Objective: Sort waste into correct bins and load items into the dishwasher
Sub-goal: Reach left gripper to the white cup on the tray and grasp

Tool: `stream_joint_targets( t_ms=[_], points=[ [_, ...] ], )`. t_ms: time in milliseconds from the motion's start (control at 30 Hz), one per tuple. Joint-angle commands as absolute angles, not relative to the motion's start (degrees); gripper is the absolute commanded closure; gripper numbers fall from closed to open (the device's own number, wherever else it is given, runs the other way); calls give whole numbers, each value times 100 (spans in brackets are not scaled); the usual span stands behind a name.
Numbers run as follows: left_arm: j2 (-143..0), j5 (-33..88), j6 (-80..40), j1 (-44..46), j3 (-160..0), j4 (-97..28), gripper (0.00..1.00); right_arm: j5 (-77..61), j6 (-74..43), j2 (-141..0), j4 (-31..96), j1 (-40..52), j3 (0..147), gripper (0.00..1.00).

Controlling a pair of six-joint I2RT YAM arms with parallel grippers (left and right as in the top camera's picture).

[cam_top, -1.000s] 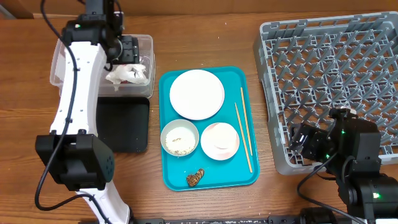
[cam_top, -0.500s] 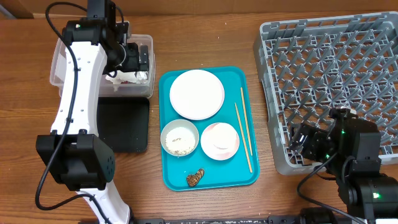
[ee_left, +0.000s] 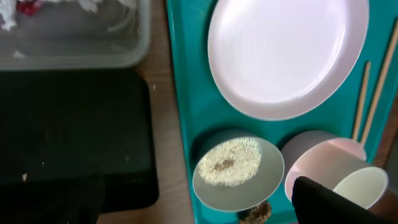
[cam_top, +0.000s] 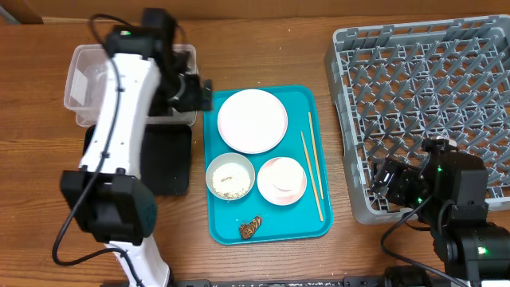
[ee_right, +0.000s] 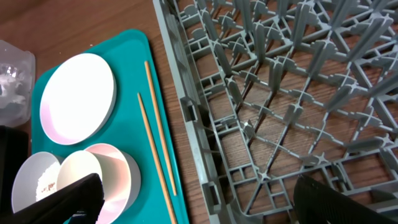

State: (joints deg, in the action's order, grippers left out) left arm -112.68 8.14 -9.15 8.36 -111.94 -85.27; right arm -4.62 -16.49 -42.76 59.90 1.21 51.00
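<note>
My left gripper (cam_top: 196, 91) is open and empty, above the gap between the clear tub (cam_top: 86, 73) and the teal tray; in its wrist view (ee_left: 199, 208) the fingers frame the rice bowl (ee_left: 236, 171). Napkin scraps (ee_left: 7, 20) and a bit of red wrapper (ee_left: 27, 6) lie in the tub (ee_left: 81, 43). On the teal tray sit the white plate (cam_top: 253, 120), rice bowl (cam_top: 230, 176), pink bowl (cam_top: 281, 180), chopsticks (cam_top: 312, 171) and brown lump (cam_top: 250, 228). My right gripper (cam_top: 384, 182) (ee_right: 205, 208) is open and empty at the grey rack's (cam_top: 430, 88) front left corner.
The black tray (cam_top: 163, 159) lies in front of the tub, left of the teal tray (cam_top: 315, 100). The left arm's white links stretch over the tub and black tray. The rack (ee_right: 280, 93) fills the right side of the table.
My left gripper has swung right, from over the clear tub to the tub's right edge beside the teal tray. The napkin stays in the tub. The right arm has not moved.
</note>
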Motion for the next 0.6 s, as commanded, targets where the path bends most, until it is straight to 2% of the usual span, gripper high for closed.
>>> stream_joint_targets(
  t_ms=[0, 300, 567],
  points=[
    [-11312, -8, -1352, 1396, -11190, -8744, 2, -454, -1634, -4263, 6016, 143, 5236, 0],
    [-11214, -108, -1704, 2239, -11190, -9002, 4, -454, -1634, -4263, 6038, 143, 5236, 0],
    [-10516, -412, -1979, 2408, -11161, -9533, 3, -454, -1634, -4263, 6060, 143, 5236, 0]
  ],
)
